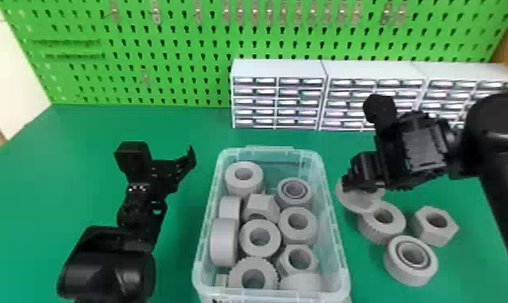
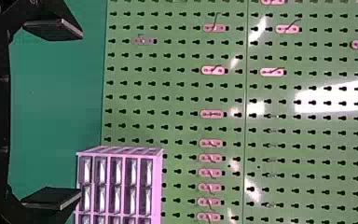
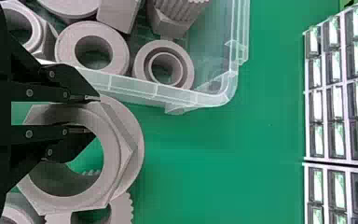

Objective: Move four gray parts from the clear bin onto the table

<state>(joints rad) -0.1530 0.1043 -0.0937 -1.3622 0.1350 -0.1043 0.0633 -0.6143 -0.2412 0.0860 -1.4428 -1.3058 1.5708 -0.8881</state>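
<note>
In the head view my right gripper [image 1: 349,183] is over the table, right of the clear bin [image 1: 334,225], shut on a gray part [image 1: 356,201] with a wide round flange. In the right wrist view the fingers of my right gripper [image 3: 93,114] pinch the wall of that hex-edged gray part [image 3: 116,149]; whether it touches the table I cannot tell. On the table close by lie a toothed ring [image 1: 372,233], a hex nut [image 1: 434,237] and a double-ringed part [image 1: 404,272]. My left gripper [image 1: 183,162] is parked left of the bin; in the left wrist view, my left gripper [image 2: 81,112] stands open.
Several gray rings and nuts [image 1: 247,239] lie inside the bin. White drawer cabinets [image 1: 279,68] stand at the back of the green table [image 1: 84,141], before a green pegboard [image 1: 184,60].
</note>
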